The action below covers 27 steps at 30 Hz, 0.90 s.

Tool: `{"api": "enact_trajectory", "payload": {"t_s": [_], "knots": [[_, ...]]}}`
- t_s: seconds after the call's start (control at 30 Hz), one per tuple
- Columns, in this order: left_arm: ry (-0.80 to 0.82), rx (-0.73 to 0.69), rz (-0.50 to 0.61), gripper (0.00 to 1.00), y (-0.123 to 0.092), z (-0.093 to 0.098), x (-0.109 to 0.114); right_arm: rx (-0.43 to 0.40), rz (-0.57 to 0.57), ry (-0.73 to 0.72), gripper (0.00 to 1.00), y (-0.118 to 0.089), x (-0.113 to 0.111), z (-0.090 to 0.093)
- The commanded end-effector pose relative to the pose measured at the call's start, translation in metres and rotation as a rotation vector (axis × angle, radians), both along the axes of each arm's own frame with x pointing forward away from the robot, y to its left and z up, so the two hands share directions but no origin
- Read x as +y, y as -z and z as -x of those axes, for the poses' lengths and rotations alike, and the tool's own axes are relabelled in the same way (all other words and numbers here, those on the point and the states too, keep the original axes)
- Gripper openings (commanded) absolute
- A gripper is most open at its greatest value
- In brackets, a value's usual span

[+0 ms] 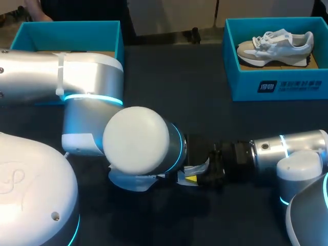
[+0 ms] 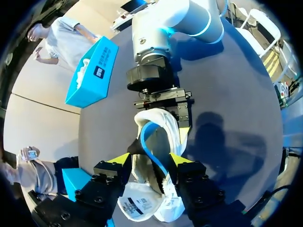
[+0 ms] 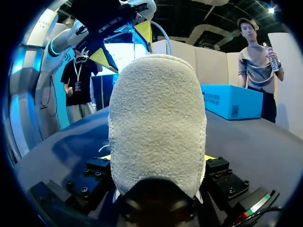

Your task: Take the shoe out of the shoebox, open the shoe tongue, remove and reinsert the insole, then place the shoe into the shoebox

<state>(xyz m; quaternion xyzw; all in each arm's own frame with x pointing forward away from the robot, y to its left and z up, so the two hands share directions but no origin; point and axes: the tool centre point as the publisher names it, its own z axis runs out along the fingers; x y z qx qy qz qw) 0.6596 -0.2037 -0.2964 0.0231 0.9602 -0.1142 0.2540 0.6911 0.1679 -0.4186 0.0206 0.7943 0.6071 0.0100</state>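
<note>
The shoe point(image 1: 201, 166) is out of its box and lies low over the dark table point(image 1: 169, 72) at about 6 o'clock from the table's middle. In the head view it is partly hidden under the left arm point(image 1: 136, 141), with both its ends showing. The right arm point(image 1: 287, 148) comes in from 4 o'clock. The right gripper point(image 1: 197, 174) is closed on one end of the shoe, and in its own wrist view the pale suede end of the shoe point(image 3: 158, 127) fills the space between its fingers, with the right gripper point(image 3: 157, 158) pressed to it from both sides. From the left wrist view the shoe point(image 2: 156, 127) runs lengthwise from the right gripper point(image 2: 161, 109) at the far end to the left gripper point(image 2: 149, 158) at the near end. The shoe's open top sits within the left gripper, and a blue-edged band point(image 2: 149, 146) curves along the inside of the opening. A white labelled flap point(image 2: 137, 205) lies close under the camera. The left gripper point(image 3: 122, 43) does not yet have a grip on the shoe. At 1 o'clock stands the teal shoebox point(image 1: 277, 87) point(image 2: 92, 73), open, with a second pale shoe point(image 1: 277, 46) sitting upright inside. Another open teal box point(image 1: 66, 33) point(image 3: 229, 101) stands at 11 o'clock, partly behind the left arm, well apart from the shoe.
</note>
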Motion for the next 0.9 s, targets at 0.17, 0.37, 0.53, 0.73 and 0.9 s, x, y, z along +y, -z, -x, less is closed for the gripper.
{"api": "enact_trajectory", "payload": {"t_s": [0.17,0.37,0.53,0.73,0.9], "knots": [[0.074,-0.027,-0.009,0.64,0.003,-0.003,-0.005,-0.001,0.003,0.001,0.0,0.0,0.002,0.001],[0.069,0.023,0.0,1.0,0.005,-0.007,-0.011,-0.001,0.003,0.001,0.0,0.0,0.002,0.001],[0.05,0.07,-0.072,1.0,0.006,-0.009,-0.012,-0.001,0.003,0.001,0.0,0.0,0.002,0.001],[0.05,0.07,-0.072,1.0,0.006,-0.009,-0.012,-0.001,0.003,0.001,0.0,0.0,0.002,0.001],[0.095,-0.008,-0.01,1.0,0.007,-0.001,-0.011,-0.001,0.003,0.001,0.0,0.0,0.002,0.001]]}}
